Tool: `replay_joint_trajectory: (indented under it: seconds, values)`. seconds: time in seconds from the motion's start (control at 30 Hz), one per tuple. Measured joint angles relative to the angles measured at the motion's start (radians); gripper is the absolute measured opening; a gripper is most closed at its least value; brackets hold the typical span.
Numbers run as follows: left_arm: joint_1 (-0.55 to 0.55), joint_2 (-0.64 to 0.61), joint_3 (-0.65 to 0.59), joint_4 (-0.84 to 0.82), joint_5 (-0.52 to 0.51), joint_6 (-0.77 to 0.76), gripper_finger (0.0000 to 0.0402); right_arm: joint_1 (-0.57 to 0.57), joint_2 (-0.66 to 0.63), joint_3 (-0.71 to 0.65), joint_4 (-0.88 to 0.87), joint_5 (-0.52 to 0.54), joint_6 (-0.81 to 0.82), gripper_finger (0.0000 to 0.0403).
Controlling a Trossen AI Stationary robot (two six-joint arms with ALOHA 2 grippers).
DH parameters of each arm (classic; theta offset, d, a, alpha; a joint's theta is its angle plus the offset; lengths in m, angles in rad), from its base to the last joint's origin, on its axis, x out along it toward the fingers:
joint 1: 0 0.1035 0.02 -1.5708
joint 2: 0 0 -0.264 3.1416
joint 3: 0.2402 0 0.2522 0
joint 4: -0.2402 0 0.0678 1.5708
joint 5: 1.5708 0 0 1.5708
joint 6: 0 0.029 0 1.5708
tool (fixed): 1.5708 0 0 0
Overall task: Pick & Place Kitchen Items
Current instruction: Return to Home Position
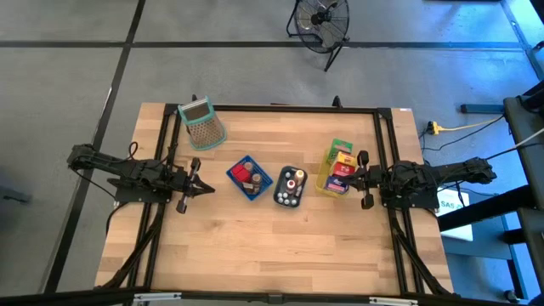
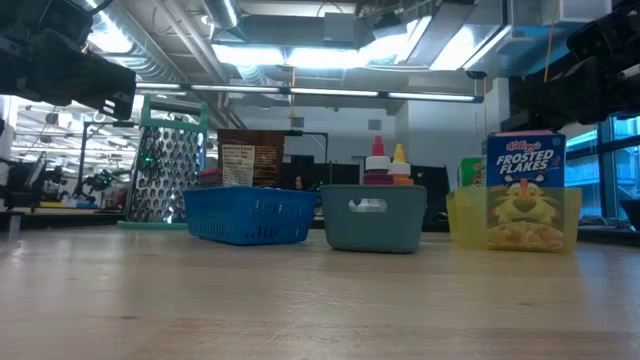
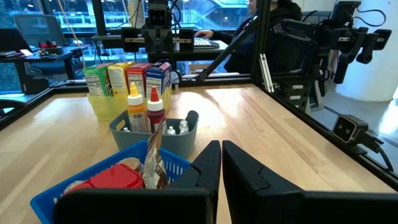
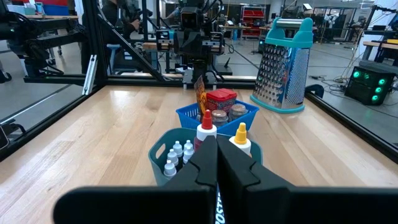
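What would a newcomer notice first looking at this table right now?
Three bins line up mid-table: a blue basket, a grey bin holding squeeze bottles, and a yellow bin of cereal boxes. A teal-handled grater stands toward the far-left corner. The left gripper and right gripper flank the row.

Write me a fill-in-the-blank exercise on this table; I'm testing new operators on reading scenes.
1. The Frosted Flakes box stands in the ___ bin.
2. The grey bin holding two squeeze bottles stands ___ the blue basket and the cereal's bin.
3. The metal ___ stands upright on the table, outside every bin.
Missing: yellow; between; grater.
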Motion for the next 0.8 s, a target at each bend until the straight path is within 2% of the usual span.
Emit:
replay_joint_trajectory:
  seconds: [0.8]
  values:
    - [0.000,0.000,0.000,0.000,0.000,0.000,0.0010,0.000,0.000,0.000,0.000,0.000,0.000,0.0003]
